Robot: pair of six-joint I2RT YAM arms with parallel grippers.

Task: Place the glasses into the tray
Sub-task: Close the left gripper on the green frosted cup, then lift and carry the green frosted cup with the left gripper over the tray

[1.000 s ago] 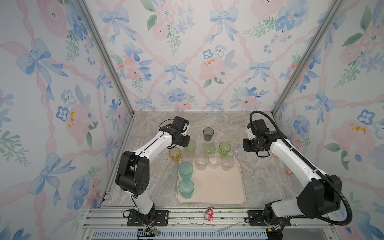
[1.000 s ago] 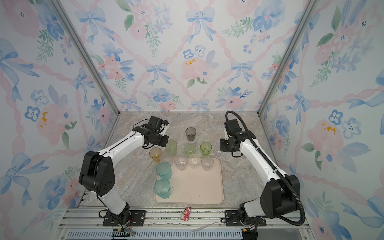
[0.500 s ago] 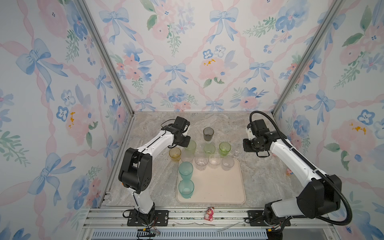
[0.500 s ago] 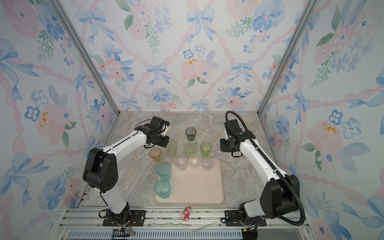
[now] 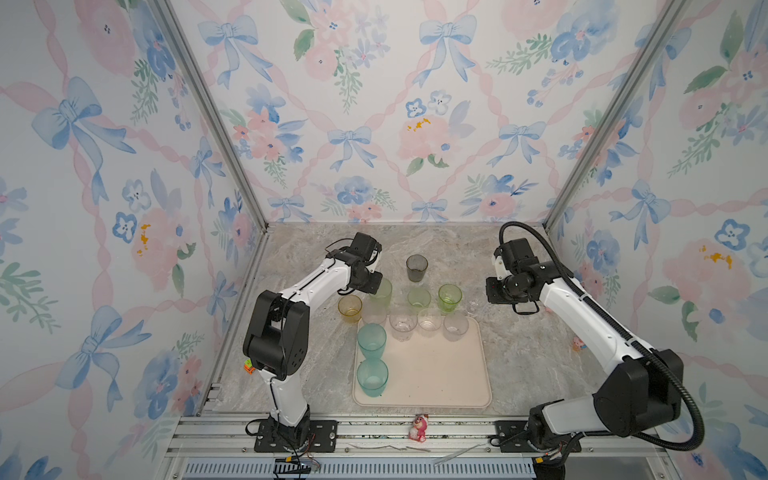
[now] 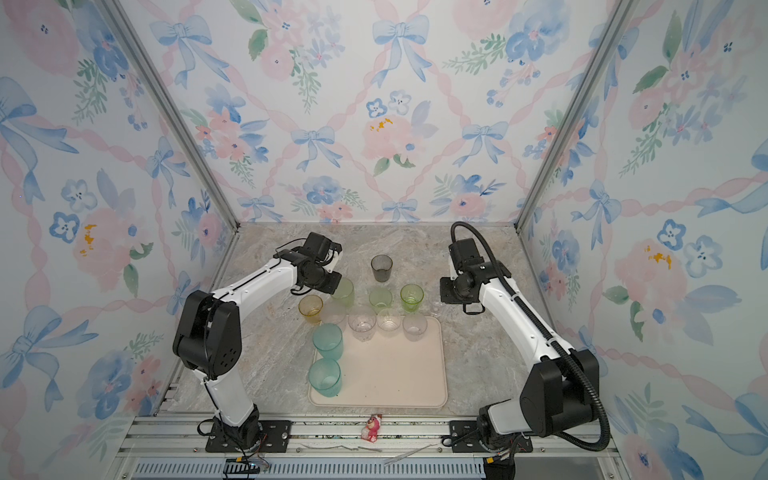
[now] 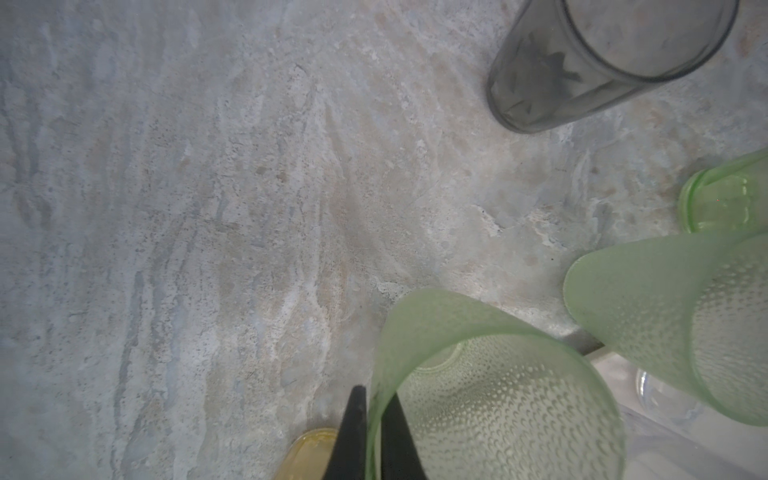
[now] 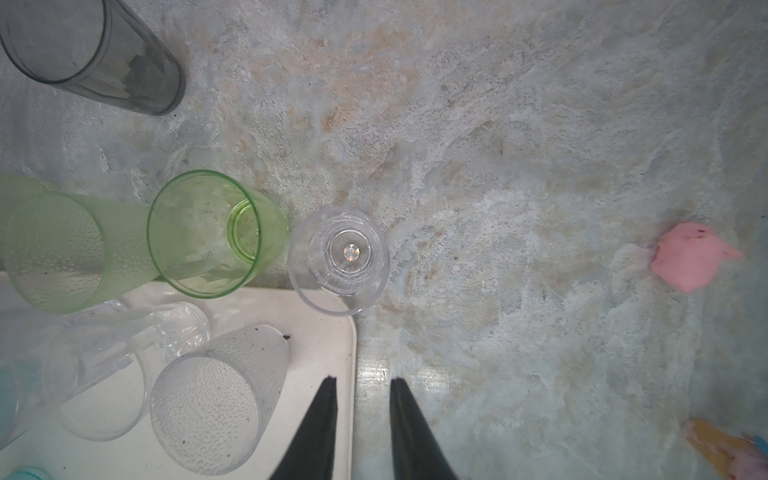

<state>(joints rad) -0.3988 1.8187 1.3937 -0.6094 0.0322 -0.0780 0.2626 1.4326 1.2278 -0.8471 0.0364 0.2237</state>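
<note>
marble-pattern tabletop (image 5: pixel 519 353), floral walls on three sides. tray (image 5: pixel 440 374) lies near centre front. two teal glasses (image 5: pixel 372 340) stand on its left side, clear glasses (image 5: pixel 430 320) at its far edge. left gripper (image 7: pixel 376 432) is pinched on the wall of a frosted green glass (image 7: pixel 498 395), which is off the tray, just beside the yellow glass (image 5: pixel 350 308). grey glass (image 5: pixel 417 268) stands farther back. right gripper (image 8: pixel 361 415) is spread, holding nothing, over the tray's far right corner, near a small clear glass (image 8: pixel 338 257).

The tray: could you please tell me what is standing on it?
The tray holds two teal tumblers along the left edge, four clear glasses along the far edge; the rest is bare. Spots under their bases are hidden.
</note>
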